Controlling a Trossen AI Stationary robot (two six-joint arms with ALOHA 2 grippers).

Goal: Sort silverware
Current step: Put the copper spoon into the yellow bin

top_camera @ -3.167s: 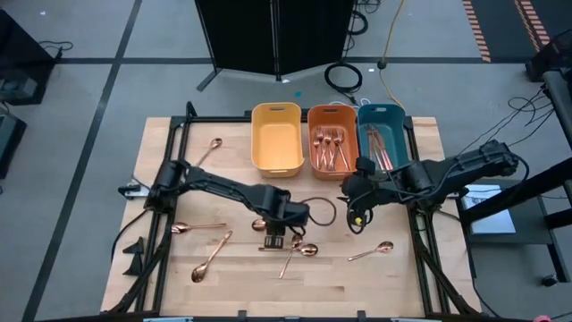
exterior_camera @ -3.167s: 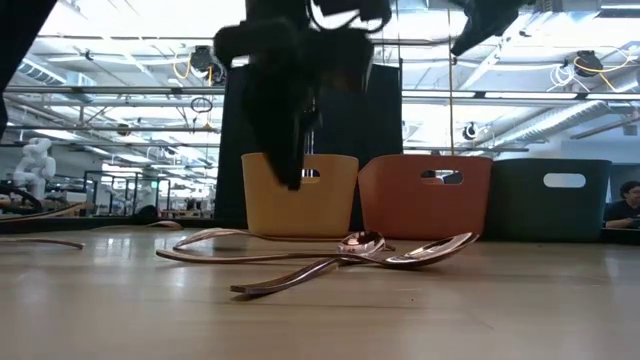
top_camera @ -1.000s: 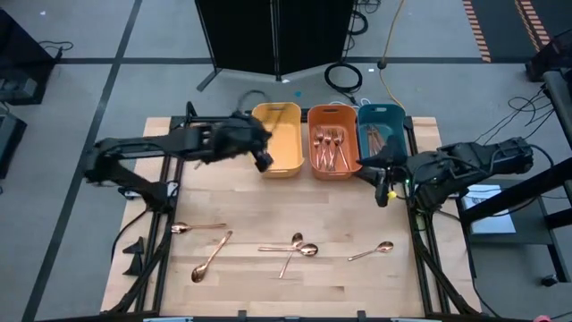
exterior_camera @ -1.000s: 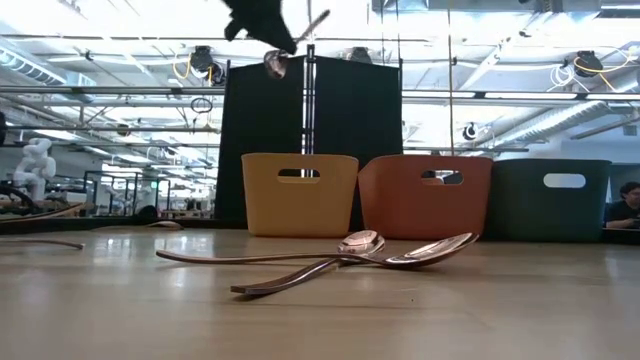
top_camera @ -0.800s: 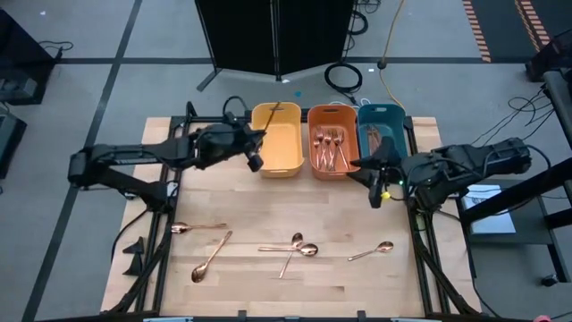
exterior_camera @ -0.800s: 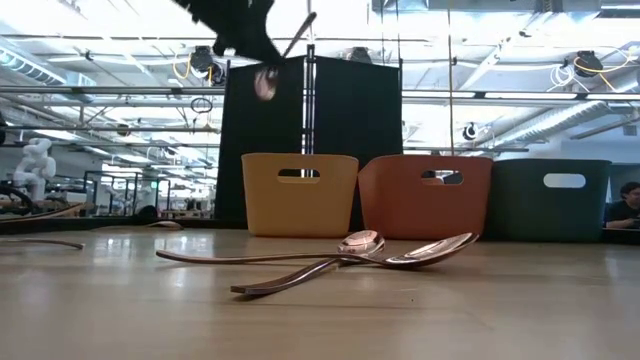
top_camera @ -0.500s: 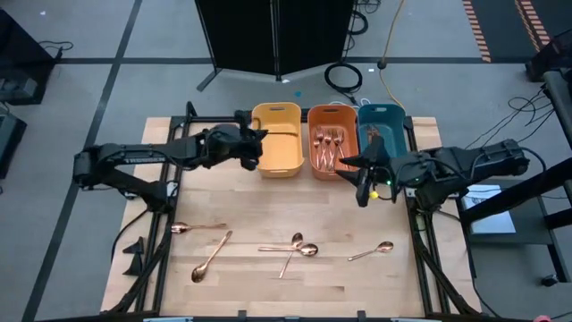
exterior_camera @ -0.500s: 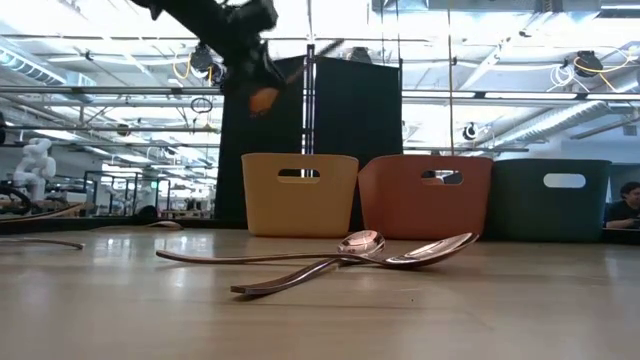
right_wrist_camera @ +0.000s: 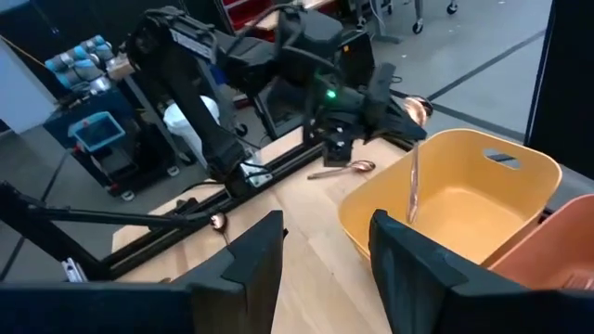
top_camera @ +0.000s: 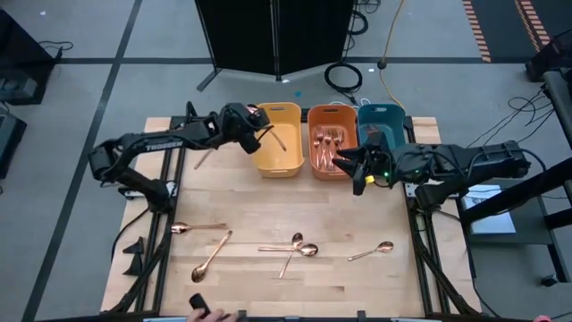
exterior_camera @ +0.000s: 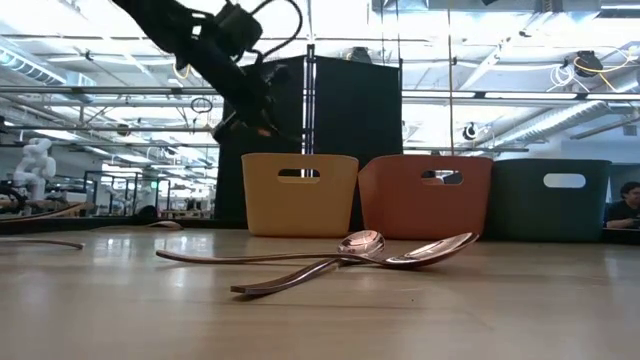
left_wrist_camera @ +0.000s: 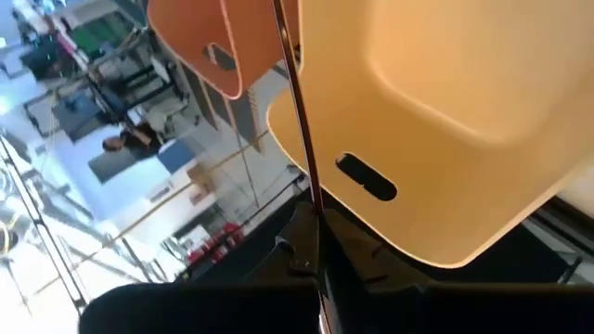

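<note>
Left pincer (top_camera: 256, 124), clamped on a spoon (top_camera: 276, 137), had swung from the tabletop's middle to the yellow bin (top_camera: 279, 157) at the far edge; release appeared imminent. Right pincer (top_camera: 356, 170) hovered open before the orange bin (top_camera: 332, 112). Six spoons remained loose.

Yellow bin (top_camera: 278, 136), orange bin (top_camera: 332, 143), teal bin (top_camera: 382, 123); copper spoons (top_camera: 298, 247); pale wood table (top_camera: 268, 206); dark arms.
</note>
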